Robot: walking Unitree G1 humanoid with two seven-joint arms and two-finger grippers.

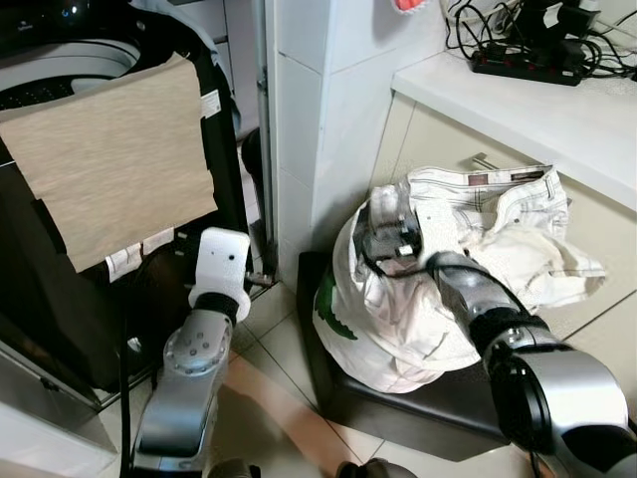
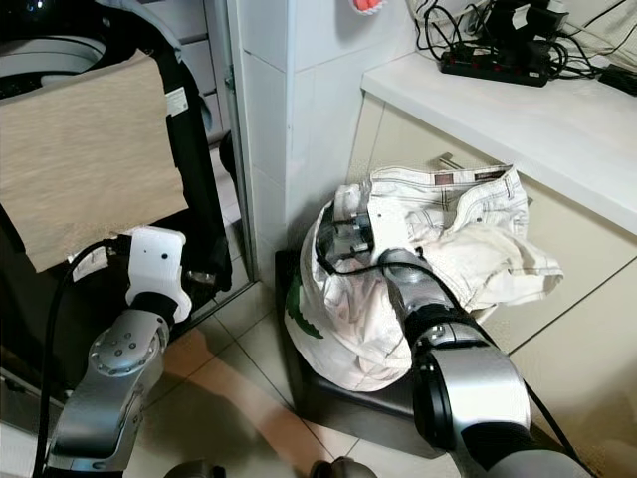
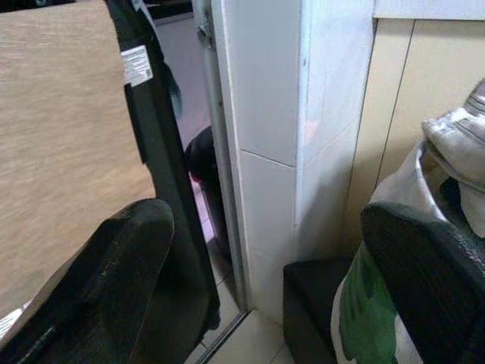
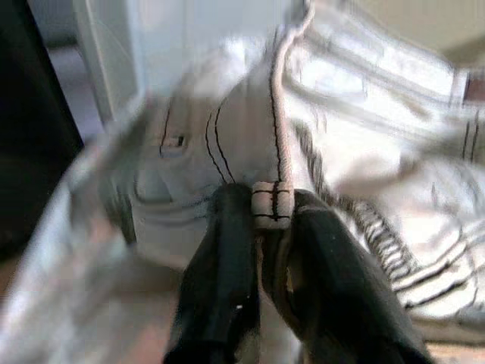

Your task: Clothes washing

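A white tiled pillar is standing between the washer, draped with a tan cloth, and a black stool carrying the bagged jeans. The right gripper is pinching a jeans seam, fingers nearly closed. The left gripper is hanging near the pillar, fingers spread wide, holding nothing.

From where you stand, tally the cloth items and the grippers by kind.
White jeans: 1
White bag with green print: 1
Beige cloth on the washing machine: 1
Grippers: 2, left gripper and right gripper
Total: 5
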